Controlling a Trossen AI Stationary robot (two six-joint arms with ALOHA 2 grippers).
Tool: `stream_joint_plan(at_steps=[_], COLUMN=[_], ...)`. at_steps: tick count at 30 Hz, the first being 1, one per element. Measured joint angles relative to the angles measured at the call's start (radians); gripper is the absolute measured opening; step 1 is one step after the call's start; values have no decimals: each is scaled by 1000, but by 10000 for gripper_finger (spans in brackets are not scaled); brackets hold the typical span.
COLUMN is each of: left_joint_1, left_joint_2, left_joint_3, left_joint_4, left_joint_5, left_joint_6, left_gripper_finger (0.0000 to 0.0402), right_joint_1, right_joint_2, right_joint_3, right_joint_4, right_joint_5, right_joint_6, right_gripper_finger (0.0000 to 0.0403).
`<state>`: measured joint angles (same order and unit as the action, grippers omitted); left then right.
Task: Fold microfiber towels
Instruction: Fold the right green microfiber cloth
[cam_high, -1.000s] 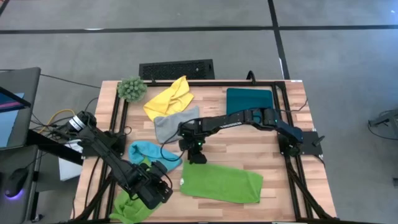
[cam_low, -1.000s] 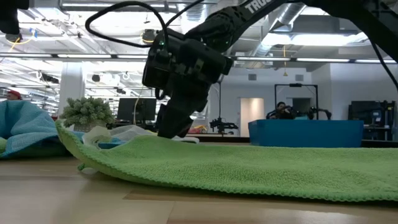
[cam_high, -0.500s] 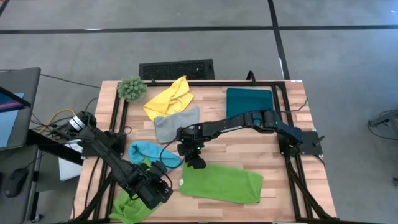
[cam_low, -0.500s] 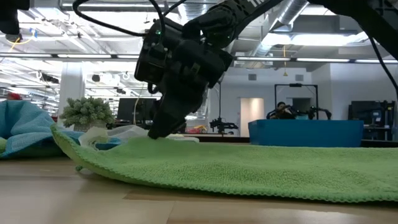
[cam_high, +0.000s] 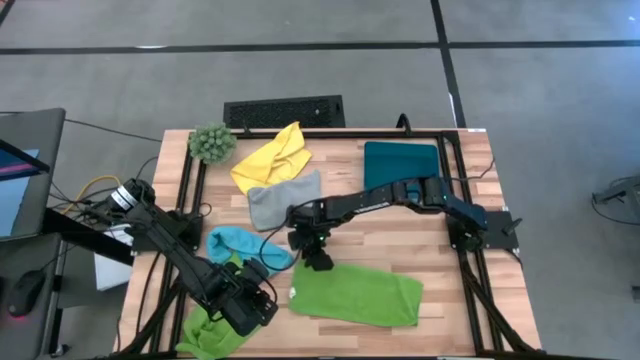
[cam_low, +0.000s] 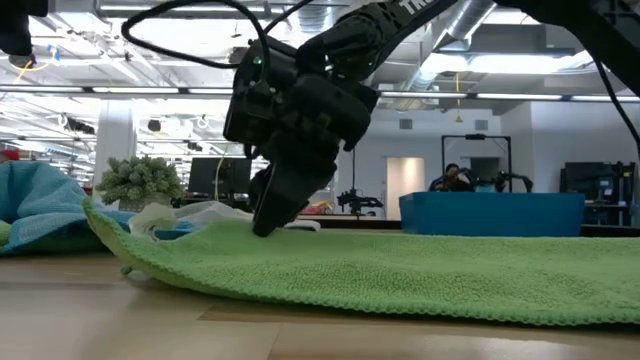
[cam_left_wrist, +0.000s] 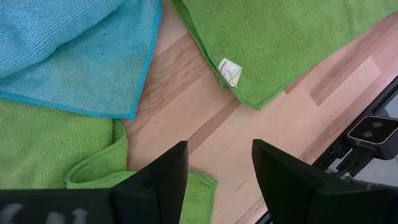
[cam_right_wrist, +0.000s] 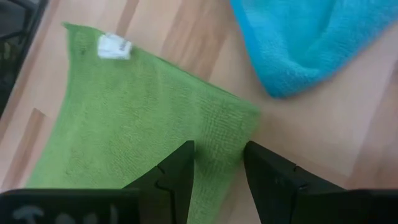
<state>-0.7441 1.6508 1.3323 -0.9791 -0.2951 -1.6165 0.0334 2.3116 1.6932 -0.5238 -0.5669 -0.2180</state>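
Right pincer (cam_high: 319, 262) is lowered, fingers apart, over the 11 o'clock corner of the flat lime green towel (cam_high: 356, 295), spread at the counter's (cam_high: 400, 230) 6 o'clock side. Light blue towel (cam_high: 232, 244) lies just beside at 9 o'clock. Left pincer (cam_high: 262, 303), fingers apart and empty, waits above a crumpled green towel (cam_high: 205, 335) at 7 o'clock.

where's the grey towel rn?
High view: the grey towel lies mid-table, touching the yellow towel behind it, with the light blue towel in front, by the right gripper.
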Motion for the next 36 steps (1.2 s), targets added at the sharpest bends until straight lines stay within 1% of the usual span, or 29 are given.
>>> stream_joint_plan(at_steps=[7,10,14,17,22,24,28,32,36], left_joint_1=[0,0,0,0,0,0,0,-4,-31], left_joint_2=[0,0,0,0,0,0,0,0,3], left_joint_3=[0,0,0,0,0,0,0,0,0], left_joint_4=[0,0,0,0,0,0,0,0,6], left_joint_5=[0,0,0,0,0,0,0,-8,-96], left_joint_6=[4,3,3,5,6,6,2,-25,-103], left_gripper_finger=[171,171,171,171,171,171,171,171,171], right_joint_1=[-1,0,7,13,12,12,12,10,10], right_joint_2=[0,0,0,0,0,0,0,0,0], right_joint_3=[0,0,0,0,0,0,0,0,1], right_joint_4=[2,2,2,8,9,9,9,8,8], right_joint_5=[27,27,32,48,48,49,49,48,47], right_joint_6=[-16,-28,-72,-103,-106,-114,-126,-131,-132], right_gripper_finger=[162,150,119,87,25,10,13,5,5])
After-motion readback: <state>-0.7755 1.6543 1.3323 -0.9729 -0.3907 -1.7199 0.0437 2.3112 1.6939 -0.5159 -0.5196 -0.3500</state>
